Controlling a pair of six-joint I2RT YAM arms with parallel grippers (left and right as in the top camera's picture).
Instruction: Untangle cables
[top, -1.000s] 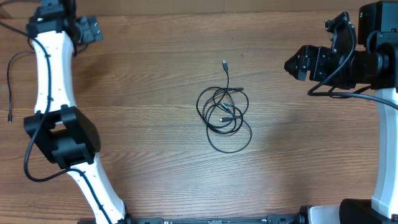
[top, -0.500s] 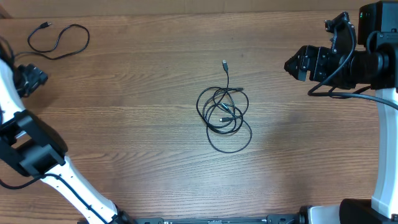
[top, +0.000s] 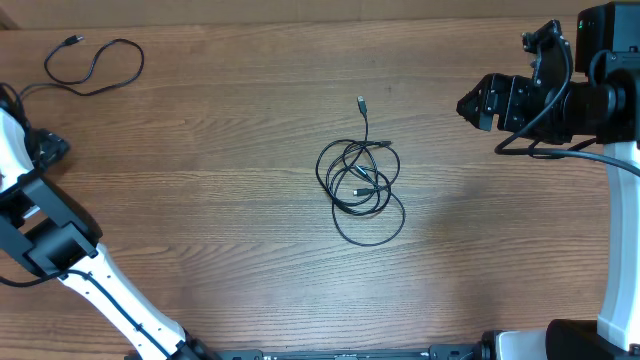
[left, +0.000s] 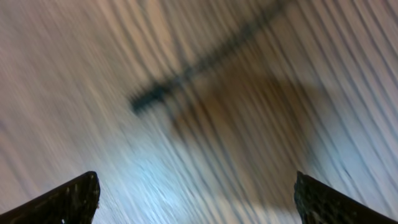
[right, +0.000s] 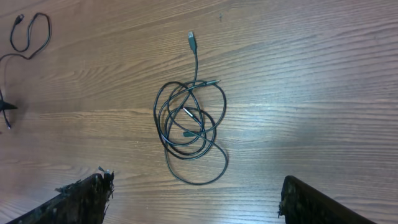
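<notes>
A brown wood-grain table (top: 230, 250) fills the overhead view, its grain running from 9 o'clock to 3 o'clock. A paler strip (top: 300, 8) borders it at 12 o'clock. In the right wrist view, a soft sheen lies on the surface toward 3 o'clock.

One knotted bundle of black cables (top: 360, 185) and one loose black cable (top: 95, 68) lie on a single wooden surface (top: 230, 200) between two robot arms, the left arm (top: 120, 300) and the right arm (top: 620, 250). The strands inside the bundle cannot be counted.

Overhead straight down on table (top: 230, 200); right wrist high, shares cables (top: 360, 183); left wrist close, blurred.
</notes>
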